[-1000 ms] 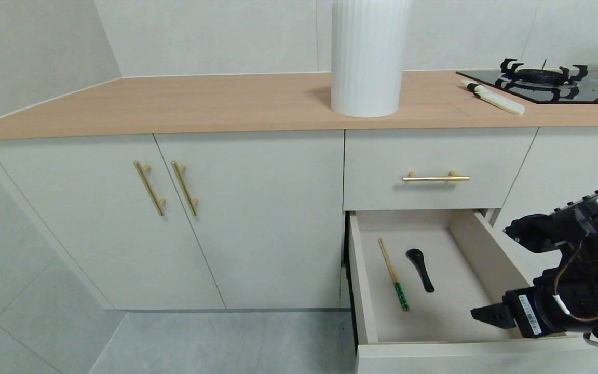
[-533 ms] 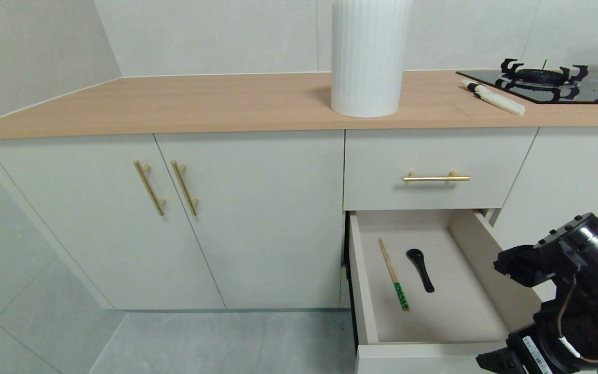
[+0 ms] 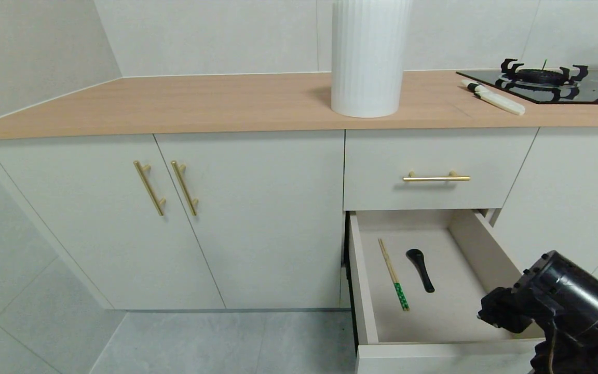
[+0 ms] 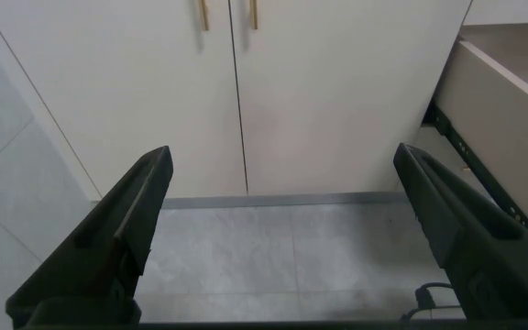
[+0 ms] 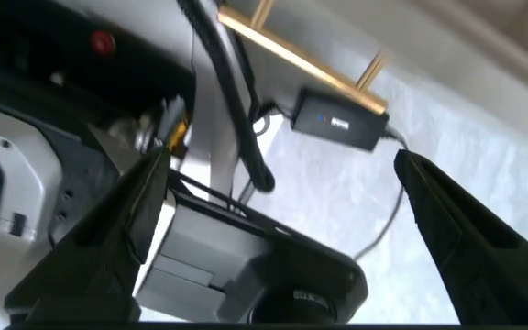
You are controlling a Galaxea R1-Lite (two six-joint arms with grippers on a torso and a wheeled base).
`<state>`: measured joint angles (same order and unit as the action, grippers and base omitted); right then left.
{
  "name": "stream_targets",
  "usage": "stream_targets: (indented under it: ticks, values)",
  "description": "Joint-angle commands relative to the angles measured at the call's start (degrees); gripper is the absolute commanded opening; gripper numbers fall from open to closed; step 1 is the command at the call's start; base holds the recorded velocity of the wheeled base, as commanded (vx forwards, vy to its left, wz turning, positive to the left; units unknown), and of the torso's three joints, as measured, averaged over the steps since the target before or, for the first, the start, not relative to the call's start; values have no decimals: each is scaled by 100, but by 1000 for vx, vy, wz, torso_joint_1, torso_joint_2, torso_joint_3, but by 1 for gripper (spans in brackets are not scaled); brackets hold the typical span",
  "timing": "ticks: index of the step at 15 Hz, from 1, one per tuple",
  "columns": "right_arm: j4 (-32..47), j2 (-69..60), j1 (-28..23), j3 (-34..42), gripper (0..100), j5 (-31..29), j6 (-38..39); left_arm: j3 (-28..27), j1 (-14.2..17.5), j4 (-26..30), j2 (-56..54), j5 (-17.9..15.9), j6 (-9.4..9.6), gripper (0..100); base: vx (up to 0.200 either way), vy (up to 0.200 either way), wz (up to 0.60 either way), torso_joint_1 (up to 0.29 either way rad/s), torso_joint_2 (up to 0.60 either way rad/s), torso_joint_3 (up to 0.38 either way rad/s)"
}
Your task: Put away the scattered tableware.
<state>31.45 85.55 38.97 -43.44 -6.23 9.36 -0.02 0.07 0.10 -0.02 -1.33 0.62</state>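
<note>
The lower drawer [image 3: 362, 280] stands pulled out. Inside lie a pair of wooden chopsticks with green ends [image 3: 394, 282] and a black spoon [image 3: 420, 269], side by side. My right arm's wrist [image 3: 563, 298] hangs low at the drawer's front right corner. My right gripper [image 5: 282, 165] is open, nothing between its fingers, with a gold bar handle [image 5: 301, 57] beyond it. My left gripper [image 4: 282, 160] is open and empty, low in front of the cabinet doors [image 4: 246, 82], with the drawer's side [image 4: 498, 92] beside it.
On the wooden counter [image 3: 200, 104] stand a tall white ribbed vase [image 3: 366, 57] and a white-handled knife [image 3: 493, 98], next to a black gas hob [image 3: 553, 83]. A shut drawer with a gold handle [image 3: 436, 178] sits above the open one. Grey tiled floor [image 3: 226, 343] lies below.
My right arm has dropped lower, from beside the drawer's right wall to its front right corner. The chopsticks, the spoon and the drawer have not moved.
</note>
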Motion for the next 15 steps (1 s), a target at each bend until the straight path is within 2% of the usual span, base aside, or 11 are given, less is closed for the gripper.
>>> stream_targets:
  ticks: [1, 4, 9, 15]
  values:
    - [-7, 392, 23, 19, 100, -1, 31, 2, 1, -1, 2, 1, -1, 100, 0, 0, 0, 0, 0, 0]
    - [-166, 902, -232, -156, 100, -1, 233, 2, 1, -1, 2, 1, -1, 100, 0, 0, 0, 0, 0, 0]
    - [-236, 1411, -408, -605, 100, -63, 1156, 2, 1, -1, 2, 1, -1, 100, 0, 0, 0, 0, 0, 0]
    - [-482, 1587, -681, -728, 100, -194, 1200, 2, 1, -1, 2, 1, -1, 100, 0, 0, 0, 0, 0, 0]
